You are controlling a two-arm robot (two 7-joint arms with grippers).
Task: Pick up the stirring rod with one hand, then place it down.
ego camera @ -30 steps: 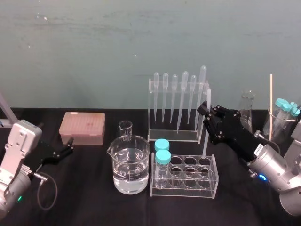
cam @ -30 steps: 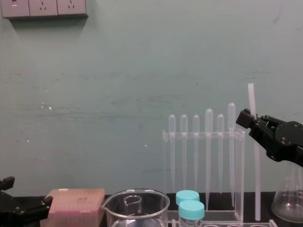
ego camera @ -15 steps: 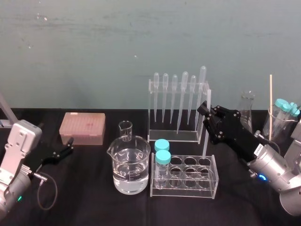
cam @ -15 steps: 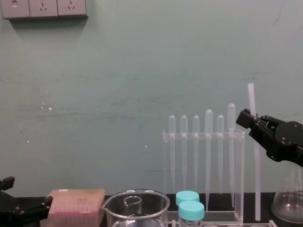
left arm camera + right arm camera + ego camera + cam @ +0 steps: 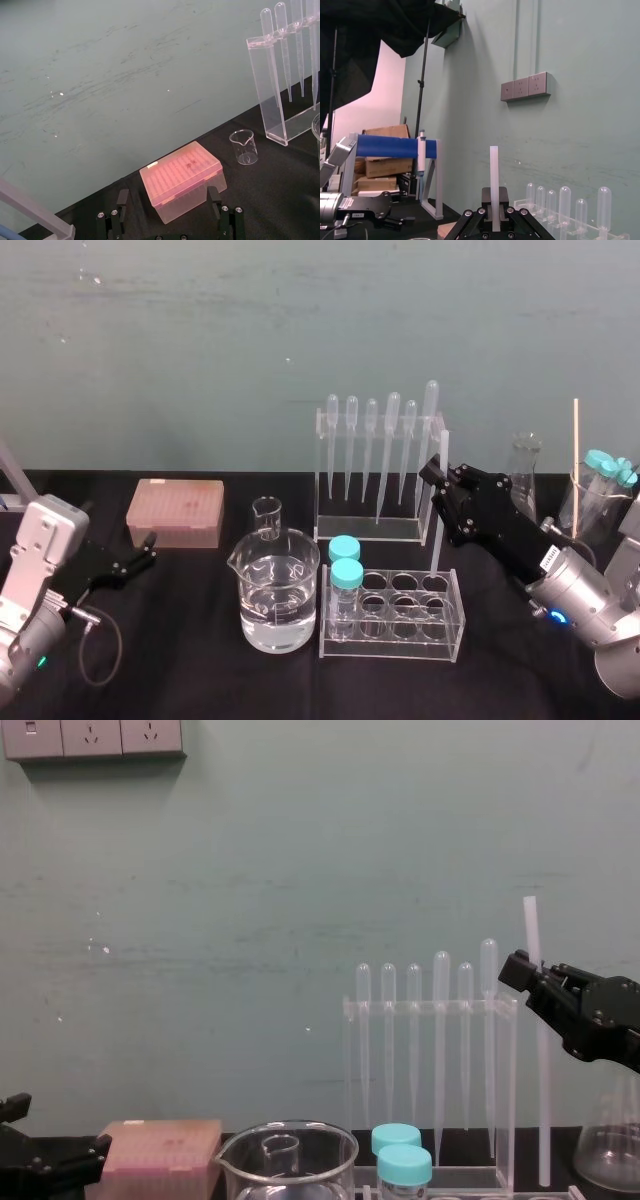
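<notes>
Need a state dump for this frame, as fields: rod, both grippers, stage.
rod: upright, gripped at its upper part; lower end at the back right hole of the tube rack, contact unclear
right gripper: shut on rod, above the tube rack, just right of the pipette rack
left gripper: open, parked low at far left, near the pink box
stage: rod in hand, not yet laid down

Both arms end in silver metal wrist housings [image 5: 585, 602]. The right black blocky-fingered gripper [image 5: 437, 475] carries a small white label [image 5: 548, 558] and a blue light [image 5: 557, 617]; a looped black cable [image 5: 118, 642] trails behind the left black gripper [image 5: 148, 546].
</notes>
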